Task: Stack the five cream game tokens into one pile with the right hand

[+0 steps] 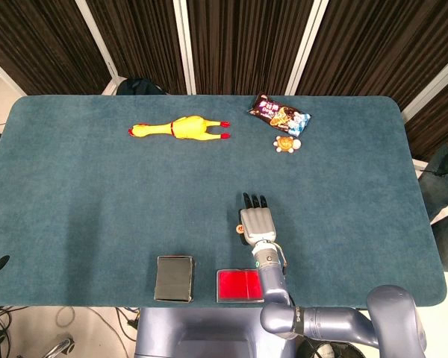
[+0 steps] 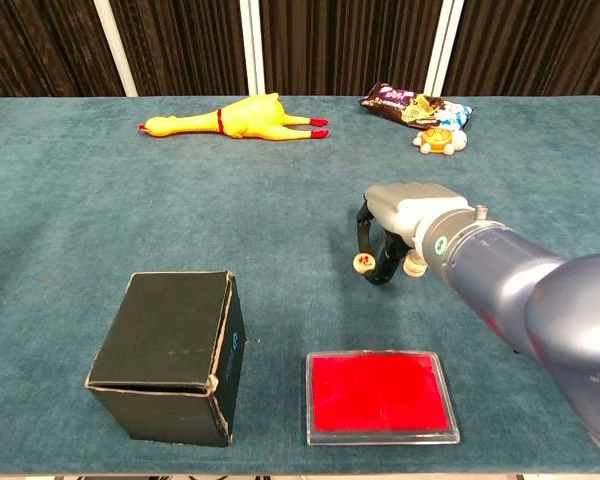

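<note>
From the head view, the right hand (image 1: 257, 222) lies palm-down over the near middle of the teal felt-covered table (image 1: 89, 194), its dark fingertips pointing toward the far edge. A small cream round game token (image 1: 239, 230) peeks out at the hand's left side, touching it. Near the front edge sit a black cardboard box (image 1: 174, 278) and, just right of it, a flat red tray with a clear rim (image 1: 240, 285); the forearm passes beside the tray's right end. Far across the table lie a yellow rubber chicken (image 1: 182, 128), a dark snack packet (image 1: 279, 115) and a small orange-and-white toy figure (image 1: 287, 144) just in front of the packet. The left hand's dark fingertips show at the left edge.

From the chest view, the right hand (image 2: 405, 225) arches over the table with its fingers curled downward. The cream token (image 2: 363, 263), bearing a red mark, is held face up, pinched between the thumb and a dark fingertip just above the cloth. Other cream tokens show under the hand's right side. The black box (image 2: 170, 355) stands at near left, the red tray (image 2: 379, 394) beside it, well apart from the hand. The chicken (image 2: 235, 120), packet (image 2: 405, 105) and toy figure (image 2: 440, 139) lie along the far side. The left hand does not show in this view.
</note>
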Robot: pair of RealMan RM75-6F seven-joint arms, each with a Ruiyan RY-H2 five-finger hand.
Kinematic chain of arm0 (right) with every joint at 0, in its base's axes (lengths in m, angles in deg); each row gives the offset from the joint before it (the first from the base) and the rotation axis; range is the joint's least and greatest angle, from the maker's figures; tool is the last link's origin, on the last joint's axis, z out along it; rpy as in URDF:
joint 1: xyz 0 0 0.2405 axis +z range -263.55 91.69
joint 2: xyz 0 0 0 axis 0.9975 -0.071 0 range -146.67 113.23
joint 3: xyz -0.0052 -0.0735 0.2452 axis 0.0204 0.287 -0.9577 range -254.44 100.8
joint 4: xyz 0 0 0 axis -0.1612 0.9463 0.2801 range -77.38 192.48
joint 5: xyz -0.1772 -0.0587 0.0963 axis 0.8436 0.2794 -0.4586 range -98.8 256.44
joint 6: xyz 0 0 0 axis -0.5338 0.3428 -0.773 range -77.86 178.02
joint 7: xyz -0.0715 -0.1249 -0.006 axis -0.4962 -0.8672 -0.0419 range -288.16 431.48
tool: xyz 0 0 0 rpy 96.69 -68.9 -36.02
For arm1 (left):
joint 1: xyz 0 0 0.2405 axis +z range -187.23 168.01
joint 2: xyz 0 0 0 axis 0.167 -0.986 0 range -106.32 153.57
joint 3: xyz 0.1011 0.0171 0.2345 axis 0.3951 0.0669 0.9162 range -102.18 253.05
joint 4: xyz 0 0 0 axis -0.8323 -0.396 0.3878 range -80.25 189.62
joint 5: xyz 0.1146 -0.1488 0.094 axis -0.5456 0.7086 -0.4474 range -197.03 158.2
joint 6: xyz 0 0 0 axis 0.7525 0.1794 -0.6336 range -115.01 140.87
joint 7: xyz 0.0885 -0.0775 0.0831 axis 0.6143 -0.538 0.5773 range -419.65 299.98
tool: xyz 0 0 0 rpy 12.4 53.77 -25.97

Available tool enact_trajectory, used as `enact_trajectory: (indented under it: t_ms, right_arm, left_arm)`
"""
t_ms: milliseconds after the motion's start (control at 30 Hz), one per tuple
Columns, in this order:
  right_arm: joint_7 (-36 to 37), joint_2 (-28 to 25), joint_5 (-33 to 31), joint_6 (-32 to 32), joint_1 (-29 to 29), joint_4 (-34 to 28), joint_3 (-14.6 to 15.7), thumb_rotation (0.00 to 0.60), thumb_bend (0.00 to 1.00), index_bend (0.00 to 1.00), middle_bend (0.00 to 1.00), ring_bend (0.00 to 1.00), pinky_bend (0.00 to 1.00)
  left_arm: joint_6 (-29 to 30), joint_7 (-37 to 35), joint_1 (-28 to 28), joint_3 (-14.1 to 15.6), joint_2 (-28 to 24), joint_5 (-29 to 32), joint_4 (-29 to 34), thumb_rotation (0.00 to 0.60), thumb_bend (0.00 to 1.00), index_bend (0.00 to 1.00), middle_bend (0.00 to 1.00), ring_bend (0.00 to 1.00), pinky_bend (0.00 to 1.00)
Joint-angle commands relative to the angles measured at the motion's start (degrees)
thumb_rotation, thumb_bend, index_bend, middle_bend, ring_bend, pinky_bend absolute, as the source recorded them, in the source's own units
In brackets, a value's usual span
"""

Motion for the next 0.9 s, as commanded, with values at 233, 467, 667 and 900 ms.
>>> enact_trajectory:
  t_ms: [233,467,667,900]
  right_arm:
    - [-1.4,-4.4,-0.5,1.9,-0.1,-5.6,-2.1,0.600,0.39,0.54,0.00,0.00,0.00]
    - [-1.9,-8.8,-1.2,3.4,-0.7,-11.1,-3.4,0.600,0.39,0.54,0.00,0.00,0.00]
    - [-1.9,-12.1,-1.9,3.8,-1.5,-14.2,-3.1,0.600,0.39,0.54,0.00,0.00,0.00]
    - [0.2,-13.5,-0.8,3.7,-2.6,-15.5,-1.1,0.600,0.39,0.54,0.00,0.00,0.00]
  left_arm:
    - [0.1,0.2,0.0,0.0,0.0,-0.1,0.1,0.600,0.12,0.14,0.00,0.00,0.03]
    - [0.2,0.5,0.0,0.0,0.0,-0.1,0.0,0.600,0.12,0.14,0.00,0.00,0.03]
    - [0.2,0.7,0.0,0.1,0.1,-0.2,0.0,0.600,0.12,0.14,0.00,0.00,0.03]
    - [0.4,0.9,0.1,0.0,0.1,-0.3,0.1,0.600,0.12,0.14,0.00,0.00,0.03]
